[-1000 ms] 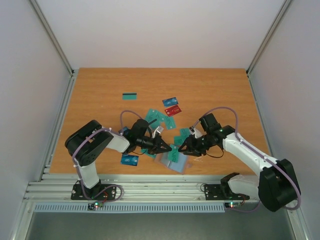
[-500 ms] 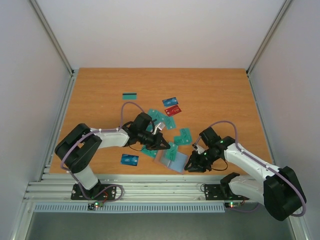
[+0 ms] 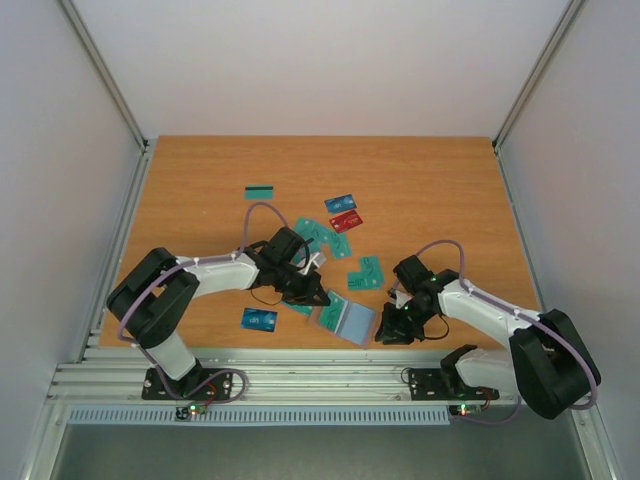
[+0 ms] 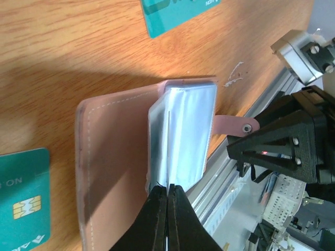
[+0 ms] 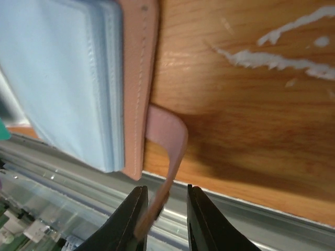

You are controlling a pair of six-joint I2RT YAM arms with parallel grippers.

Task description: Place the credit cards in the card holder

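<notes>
**A:** Where is the card holder?

**B:** The card holder (image 3: pixel 345 322) lies open on the table (image 3: pixel 200 180), close to the near edge and between the two grippers. Its pinkish-tan cover is flat on the wood. A stack of pale blue plastic sleeves (image 4: pixel 186 125) stands up from it.

**A:** Is anything in the sleeves?

**B:** I cannot tell; both wrist views show only plain pale blue. A teal card shows in the open holder; the other credit cards that show lie on the wood. A blue card (image 3: pixel 259 319) is left of the holder and a teal card (image 3: pixel 367 272) is just beyond it. Further back are a teal cluster (image 3: pixel 320 238), a red card (image 3: pixel 346 221) and a second blue card (image 3: pixel 340 203). A striped teal card (image 3: pixel 260 191) lies well apart at the back left.

**A:** And the jaws?

**B:** The left gripper (image 4: pixel 167 191) has its fingers pressed together with no gap, tips at the near edge of the sleeve stack. Whether a sleeve is caught between them, I cannot tell. The right gripper (image 5: pixel 165 192) sits at the holder's right side with its jaws a narrow way apart. The holder's strap (image 5: pixel 168 141) hangs between its fingers and looks to touch one. The fingers are not clamped on it.
</notes>
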